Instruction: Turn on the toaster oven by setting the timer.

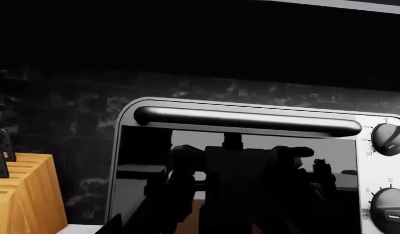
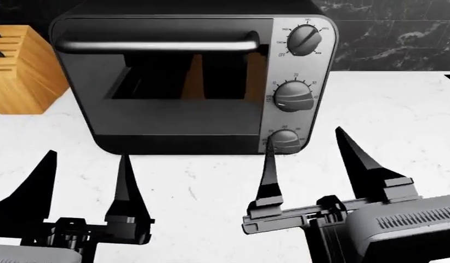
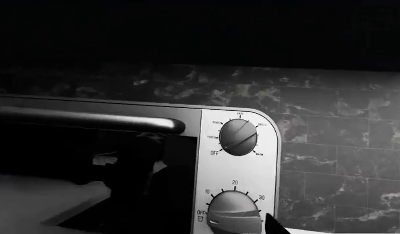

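The black toaster oven point(image 2: 181, 82) stands on the white counter with its dark glass door shut under a silver bar handle point(image 2: 155, 44). Three grey dials run down its silver panel. The middle one is the timer dial point(image 2: 292, 96), marked OFF, 10, 20, 30, and it also shows in the right wrist view point(image 3: 234, 213) and the left wrist view point(image 1: 390, 210). My right gripper point(image 2: 309, 159) is open in front of the panel. Its left fingertip point(image 2: 269, 153) overlaps the lowest dial point(image 2: 285, 141). My left gripper point(image 2: 84, 183) is open below the door and holds nothing.
A wooden knife block point(image 2: 20, 71) with black handles stands left of the oven, close to its side point(image 1: 21, 195). Dark marbled tile wall point(image 2: 393, 33) runs behind. White counter point(image 2: 400, 109) extends to the right of the oven.
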Available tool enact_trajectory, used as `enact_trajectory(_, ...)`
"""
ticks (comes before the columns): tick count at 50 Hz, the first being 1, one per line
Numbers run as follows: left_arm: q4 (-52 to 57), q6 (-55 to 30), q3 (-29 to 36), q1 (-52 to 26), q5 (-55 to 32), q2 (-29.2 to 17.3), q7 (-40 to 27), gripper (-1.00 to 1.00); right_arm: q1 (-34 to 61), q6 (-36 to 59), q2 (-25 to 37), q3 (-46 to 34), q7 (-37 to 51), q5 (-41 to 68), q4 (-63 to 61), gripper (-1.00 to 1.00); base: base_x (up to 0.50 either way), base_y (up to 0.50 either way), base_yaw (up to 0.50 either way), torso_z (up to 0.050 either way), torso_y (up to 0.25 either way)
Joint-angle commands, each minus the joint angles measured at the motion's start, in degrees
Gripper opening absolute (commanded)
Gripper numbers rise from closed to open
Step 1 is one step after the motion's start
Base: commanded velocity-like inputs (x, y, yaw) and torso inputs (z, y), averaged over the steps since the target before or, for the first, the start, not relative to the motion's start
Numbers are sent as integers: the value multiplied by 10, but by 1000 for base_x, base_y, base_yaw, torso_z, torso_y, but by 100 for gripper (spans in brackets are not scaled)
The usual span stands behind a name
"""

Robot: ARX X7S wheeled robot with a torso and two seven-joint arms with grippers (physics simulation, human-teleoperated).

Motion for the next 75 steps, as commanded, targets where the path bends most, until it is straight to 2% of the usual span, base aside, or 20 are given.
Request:
enact_trajectory(1, -9, 10, -7, 3, -16, -6, 3, 100, 555, -99, 220, -471, 291, 335, -1, 100, 0, 0, 0, 0, 0)
enact_trajectory(3, -13, 12, -8, 3, -18, -7, 4, 100, 646, -107, 219, -549, 315, 373, -1, 100, 0, 0, 0, 0, 0)
enact_trajectory(4, -13, 12, -9, 4, -20, -8, 4, 100, 672, -100, 218, -562, 298, 401, -1, 100, 0, 0, 0, 0, 0)
enact_trajectory(5, -13, 12, -10, 4, -21, -8, 4, 100, 671, -117, 226, -559, 286, 415, 3, 100, 0, 0, 0, 0, 0)
enact_trajectory(6, -12, 13, -10, 5, -21, -9, 4, 100, 694, -93, 224, -558, 280, 435, 13, 100, 0, 0, 0, 0, 0)
enact_trajectory(9, -8, 16, -12, 10, -22, -11, 4, 100, 709, -92, 235, -553, 219, 424, 33, 100, 0, 0, 0, 0, 0)
enact_trajectory(11, -12, 20, -12, 10, -20, -12, 5, 100, 742, -50, 224, -555, 232, 477, 54, 100, 0, 0, 0, 0, 0)
enact_trajectory(13, -19, 22, -13, 7, -24, -12, 6, 100, 760, -58, 235, -544, 204, 517, 70, 100, 0, 0, 0, 0, 0)
enact_trajectory(17, -25, 28, -14, 9, -26, -12, 9, 100, 819, -1, 224, -541, 191, 599, 104, 100, 0, 0, 0, 0, 0)
enact_trajectory(23, -33, 38, -15, 12, -32, -14, 14, 100, 862, 69, 190, -557, 168, 680, 130, 100, 0, 0, 0, 0, 0)
enact_trajectory(37, -40, 50, -17, 17, -36, -16, 15, 100, 924, 156, 149, -568, 153, 737, 145, 100, 0, 0, 0, 0, 0)
enact_trajectory(47, -42, 55, -15, 19, -36, -17, 15, 100, 921, 176, 94, -575, 177, 701, 155, 100, 0, 0, 0, 0, 0)
enact_trajectory(52, -42, 55, -16, 18, -38, -18, 14, 100, 930, 216, 51, -595, 194, 687, 166, 100, 0, 0, 0, 0, 0)
enact_trajectory(59, -44, 55, -16, 16, -40, -20, 12, 100, 970, 289, -10, -639, 242, 737, 208, 100, 0, 0, 0, 0, 0)
enact_trajectory(75, -41, 54, -18, 18, -49, -26, 10, 100, 984, 345, -67, -670, 196, 770, 299, 100, 0, 0, 0, 0, 0)
